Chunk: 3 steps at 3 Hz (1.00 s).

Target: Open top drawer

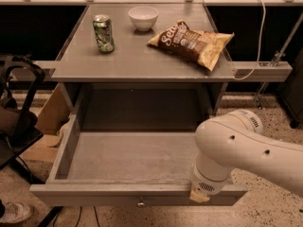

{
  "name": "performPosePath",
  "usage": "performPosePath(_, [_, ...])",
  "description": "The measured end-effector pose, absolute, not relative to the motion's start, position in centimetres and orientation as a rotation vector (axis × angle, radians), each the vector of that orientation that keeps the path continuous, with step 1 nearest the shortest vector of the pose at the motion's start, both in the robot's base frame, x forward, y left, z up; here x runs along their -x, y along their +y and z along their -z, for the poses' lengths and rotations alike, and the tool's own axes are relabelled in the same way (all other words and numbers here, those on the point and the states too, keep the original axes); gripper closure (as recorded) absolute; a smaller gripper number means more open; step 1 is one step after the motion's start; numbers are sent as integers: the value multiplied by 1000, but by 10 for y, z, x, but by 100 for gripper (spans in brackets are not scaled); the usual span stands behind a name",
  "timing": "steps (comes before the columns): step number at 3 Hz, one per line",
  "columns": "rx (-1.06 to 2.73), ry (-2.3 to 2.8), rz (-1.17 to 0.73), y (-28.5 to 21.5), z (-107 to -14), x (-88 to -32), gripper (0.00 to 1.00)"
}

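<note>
The top drawer (pixel 113 191) is a wide grey drawer under the grey table top (pixel 137 63). It stands pulled far out toward me, and its plain grey inside (pixel 128 155) shows nothing in it. A small round metal knob (pixel 140 203) sits at the centre of its front. My white arm (pixel 241 148) reaches in from the right and ends over the drawer's front right corner. The gripper's pale fingers show just below the arm's last white link.
On the table top stand a green can (pixel 103 33), a white bowl (pixel 143 17) and a brown chip bag (pixel 191 42). A white cable (pixel 259 32) hangs at the right. A black chair (pixel 14 108) and a cardboard box (pixel 49 117) stand left of the drawer.
</note>
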<state>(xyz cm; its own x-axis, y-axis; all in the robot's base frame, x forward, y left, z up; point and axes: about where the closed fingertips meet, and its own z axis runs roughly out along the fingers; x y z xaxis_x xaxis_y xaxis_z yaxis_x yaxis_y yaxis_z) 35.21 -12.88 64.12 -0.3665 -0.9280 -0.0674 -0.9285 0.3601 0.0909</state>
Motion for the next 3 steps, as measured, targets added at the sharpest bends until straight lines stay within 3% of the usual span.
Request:
performPosePath(1, [1766, 2587, -178, -129, -641, -352, 16])
performPosePath(2, [1766, 2587, -177, -129, -641, -352, 0])
performPosePath(3, [1759, 2580, -181, -129, -643, -351, 0])
